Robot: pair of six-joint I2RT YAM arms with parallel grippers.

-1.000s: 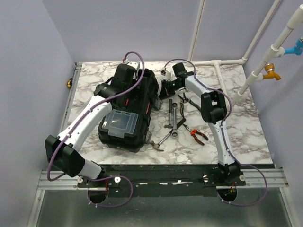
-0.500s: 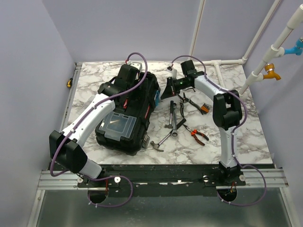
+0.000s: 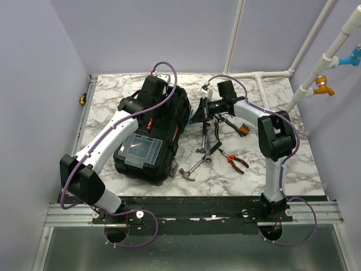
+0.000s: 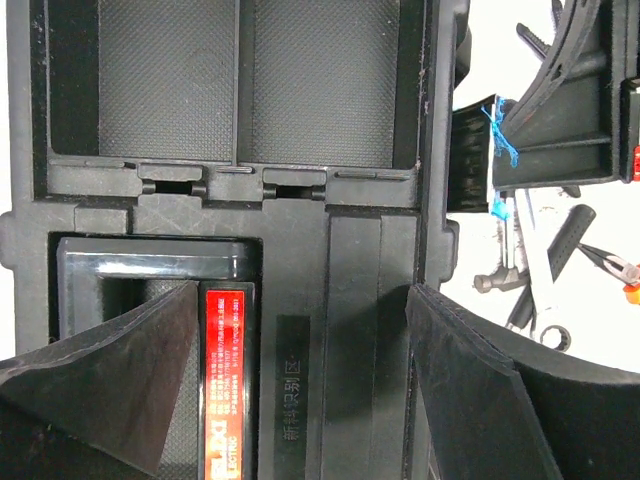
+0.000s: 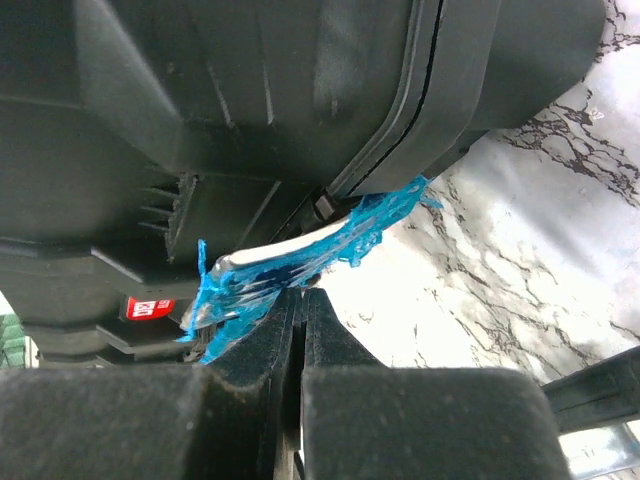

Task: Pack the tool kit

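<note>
**Item:** black plastic tool case (image 3: 161, 132), standing shut on the left-centre of the white marble worktop (image 3: 113, 96). A small clear-lidded organiser box (image 3: 144, 148) is seated at its near end.

**Markings:** a red label with white print (image 4: 230, 385) is fixed on top of the case's lid; the print is too small to be read. A line of grey Chinese characters (image 4: 290, 390) is seen beside it, not legible with certainty.

**Left pincer** (image 4: 300, 300): held over the case's closed lid, fingers spread wide, nothing gripped.

**Right pincer** (image 5: 300, 300): set at the case's right edge, fingers pressed together on a white tab wrapped in blue tape (image 5: 300, 255).

**Loose on the worktop, right of the case:** steel hammer (image 3: 189, 169), steel wrenches (image 3: 207, 141), red-handled pliers (image 3: 234, 161).
</note>
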